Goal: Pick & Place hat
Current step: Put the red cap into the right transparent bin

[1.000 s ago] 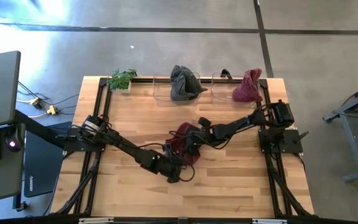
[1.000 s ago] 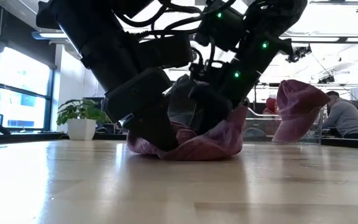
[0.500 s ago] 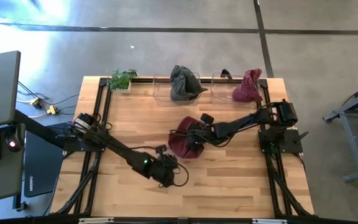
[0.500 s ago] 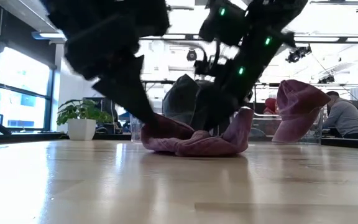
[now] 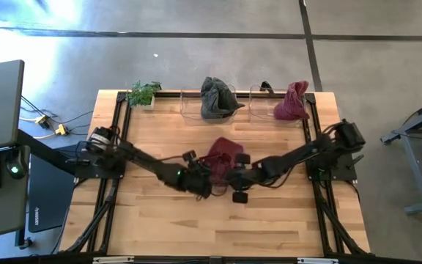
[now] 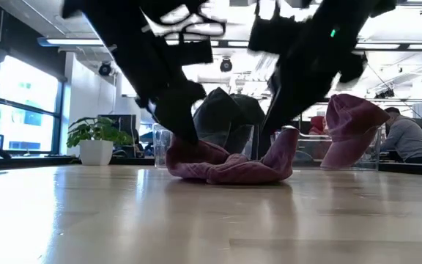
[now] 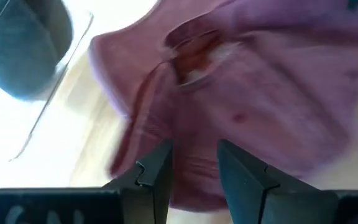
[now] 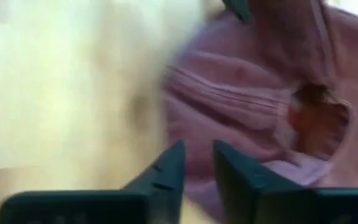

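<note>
High view: maroon hat crumpled mid-table, nearer the far edge, not yet lifted; left gripper and right gripper just beside its near side.

Low view: hat flat on the wood, pick and place both left to do.

Wrist views: left fingers and right fingers narrowly parted, holding nothing, hat just ahead.
</note>
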Controlling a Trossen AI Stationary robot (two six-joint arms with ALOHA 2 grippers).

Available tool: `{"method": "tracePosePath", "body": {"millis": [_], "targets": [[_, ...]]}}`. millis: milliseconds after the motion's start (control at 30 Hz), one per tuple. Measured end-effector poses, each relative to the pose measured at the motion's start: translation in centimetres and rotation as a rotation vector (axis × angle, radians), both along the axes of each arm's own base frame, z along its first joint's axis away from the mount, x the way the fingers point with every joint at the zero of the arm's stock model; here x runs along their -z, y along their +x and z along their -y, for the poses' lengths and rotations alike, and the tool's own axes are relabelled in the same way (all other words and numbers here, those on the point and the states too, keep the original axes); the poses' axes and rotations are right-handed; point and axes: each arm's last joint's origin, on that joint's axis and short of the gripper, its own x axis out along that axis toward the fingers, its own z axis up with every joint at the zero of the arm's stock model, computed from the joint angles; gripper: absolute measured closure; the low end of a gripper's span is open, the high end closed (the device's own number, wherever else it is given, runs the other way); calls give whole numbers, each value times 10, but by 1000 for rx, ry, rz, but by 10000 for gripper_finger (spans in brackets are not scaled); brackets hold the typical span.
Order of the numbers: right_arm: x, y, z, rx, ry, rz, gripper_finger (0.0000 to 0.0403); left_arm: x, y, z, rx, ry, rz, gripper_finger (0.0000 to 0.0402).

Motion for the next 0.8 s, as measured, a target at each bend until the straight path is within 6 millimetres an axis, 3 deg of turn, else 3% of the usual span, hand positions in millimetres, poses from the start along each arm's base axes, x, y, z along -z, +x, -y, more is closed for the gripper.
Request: {"method": "tracePosePath", "body": {"millis": [133, 233, 367, 500, 800], "targets": [[26, 7, 9, 54, -72, -69, 393, 13, 0, -27, -40, -43, -63, 282], [36, 2, 13, 67, -43, -168, 382, 33, -7, -42, -92, -64, -138, 282], [39, -10, 11, 96, -26, -287, 385, 38, -16, -45, -140, -54, -161, 282], [36, -14, 5, 80, -84, -282, 399, 31, -14, -28, -92, -43, -163, 282], [-4, -13, -21, 19, -119, 8, 363, -26, -8, 26, -2, 69, -156, 282]]}}
